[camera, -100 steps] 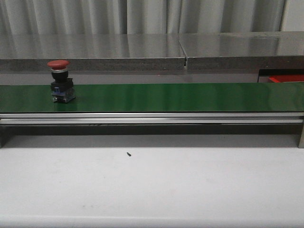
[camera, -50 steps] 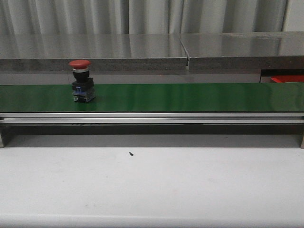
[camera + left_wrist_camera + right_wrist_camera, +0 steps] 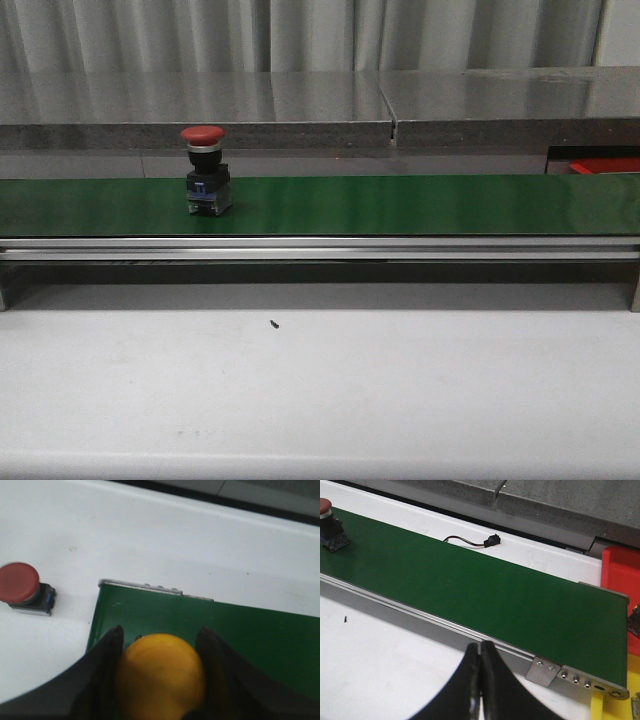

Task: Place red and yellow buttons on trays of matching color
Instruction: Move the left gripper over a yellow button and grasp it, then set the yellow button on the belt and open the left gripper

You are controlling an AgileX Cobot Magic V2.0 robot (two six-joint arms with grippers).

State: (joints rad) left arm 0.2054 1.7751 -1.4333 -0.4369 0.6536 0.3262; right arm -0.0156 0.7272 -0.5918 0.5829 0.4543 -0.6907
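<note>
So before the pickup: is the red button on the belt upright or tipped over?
Upright: the red button stands on its base on the belt, red cap on top.

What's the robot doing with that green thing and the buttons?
It is sorting buttons by color. A red button stands upright on the long green belt, toward the robot's left. The left claw is shut on a yellow button above the belt's end, and another red button sits on the white table beside it. The right claw is shut and empty, near the other end, where a red tray shows.
</note>
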